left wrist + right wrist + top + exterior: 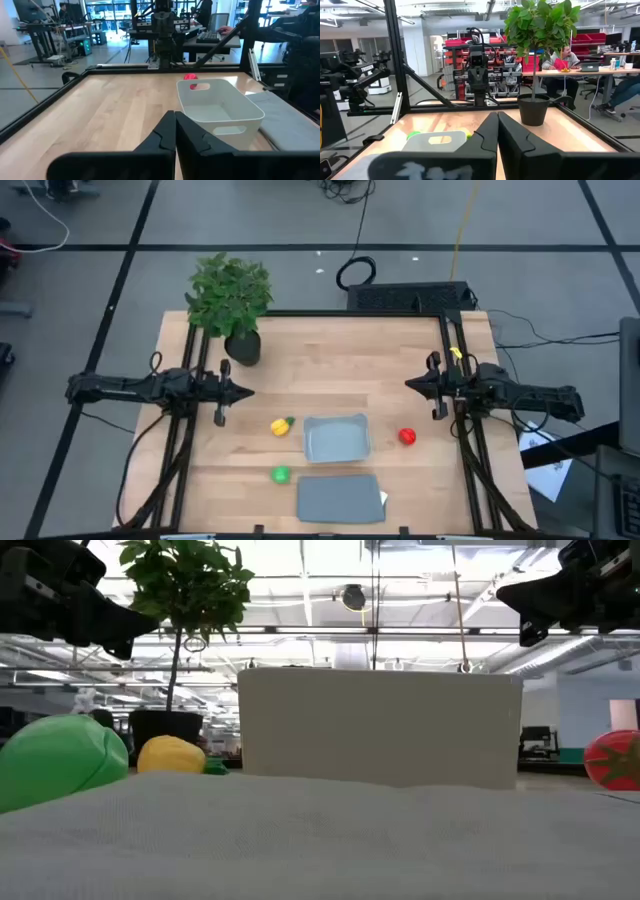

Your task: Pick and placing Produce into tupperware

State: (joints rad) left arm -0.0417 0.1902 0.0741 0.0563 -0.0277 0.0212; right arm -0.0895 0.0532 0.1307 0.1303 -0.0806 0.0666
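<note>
Red produce (190,77) half behind tupperware (220,107) rim

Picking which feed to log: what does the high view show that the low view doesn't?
High only: the lid and the tray's empty inside.
Low only: the room behind and the tray's side wall.
Both: green piece, yellow piece, red piece, plant, all outside the tray.

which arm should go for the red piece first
Right. The red piece lies on the tray's right side, just below the right gripper. The left gripper waits across the table, nearer the yellow piece.
</note>
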